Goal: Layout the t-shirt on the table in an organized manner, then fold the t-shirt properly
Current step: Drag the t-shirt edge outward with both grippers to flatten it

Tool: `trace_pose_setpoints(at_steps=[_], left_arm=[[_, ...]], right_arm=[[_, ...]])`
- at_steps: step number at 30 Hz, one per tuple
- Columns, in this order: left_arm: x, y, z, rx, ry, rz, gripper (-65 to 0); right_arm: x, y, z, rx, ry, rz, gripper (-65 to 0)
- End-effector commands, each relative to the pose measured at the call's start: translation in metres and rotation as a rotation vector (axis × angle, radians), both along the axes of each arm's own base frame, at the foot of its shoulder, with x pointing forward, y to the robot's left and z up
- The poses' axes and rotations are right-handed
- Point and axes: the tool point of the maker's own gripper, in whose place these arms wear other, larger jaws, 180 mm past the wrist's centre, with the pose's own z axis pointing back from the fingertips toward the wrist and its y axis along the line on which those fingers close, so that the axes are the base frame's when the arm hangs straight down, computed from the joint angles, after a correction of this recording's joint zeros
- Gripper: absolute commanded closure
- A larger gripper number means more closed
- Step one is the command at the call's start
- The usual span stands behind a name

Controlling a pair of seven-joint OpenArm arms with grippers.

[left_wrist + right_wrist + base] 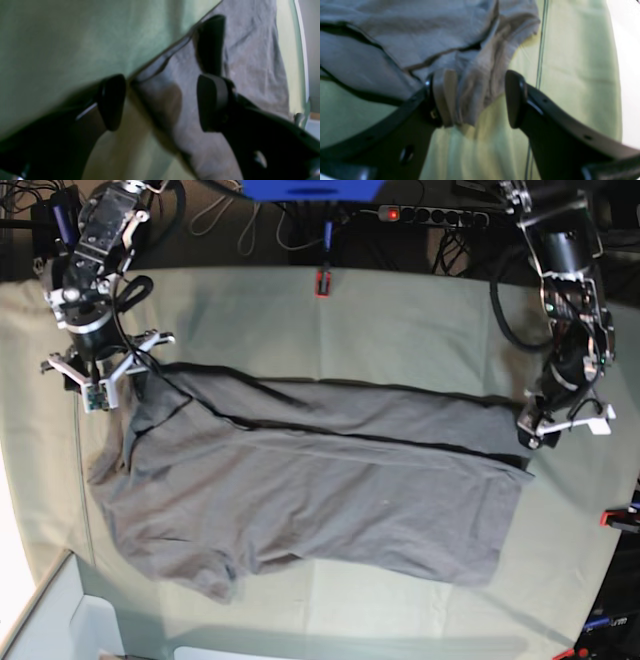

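A: How does the plain dark grey short-sleeved cotton t-shirt (300, 500) look?

B: It lies spread across the middle of the large table covered in pale sage-green cloth (420, 320), its far long edge folded over toward the centre so a dark seam line runs along the fold. The near part is flat with soft wrinkles; one sleeve bulges out toward the near corner on the base view's left.

A: And the claws?

B: The right gripper (472, 100) sits at the shirt's far end on the base view's left. Its jaws stand apart, released, and a bunched lump of grey fabric lies on the table below them; both black fingers are clear of the cloth. The left gripper (160, 102) is at the opposite end of the shirt, near the table's side edge. Its jaws are spread too, clenching nothing, with the shirt's hemmed edge running between the two pads, one over the green cloth and one over the grey fabric.

A: What stands around?

B: A small red clip (321, 283) grips the table's far edge, another red clip (618, 520) sits at the side edge. Beyond the far edge, a black power strip (430, 216) lies among tangled cables. Nothing lies on the shirt itself.
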Motion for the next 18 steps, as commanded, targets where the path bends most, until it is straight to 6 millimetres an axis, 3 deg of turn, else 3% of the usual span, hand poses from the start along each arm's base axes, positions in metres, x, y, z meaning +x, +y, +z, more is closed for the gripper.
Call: trace_pose_setpoints(at_steps=[1, 13, 18], left_arm=[[0.006, -0.001, 0.004, -0.007, -0.009, -0.005, -43.7], [0.006, -0.002, 0.003, -0.012, -0.005, -0.004, -41.5], [0.007, -0.003, 0.003, -0.013, -0.008, -0.006, -12.0]], right_arm=[[0.005, 0.002, 0.006, 0.012, -0.031, 0.014, -31.5], [0.011, 0.014, -0.019, 0.08, 0.011, 0.023, -30.8], [0.007, 0.016, -0.029, 0.1, 0.034, 0.019, -23.4]])
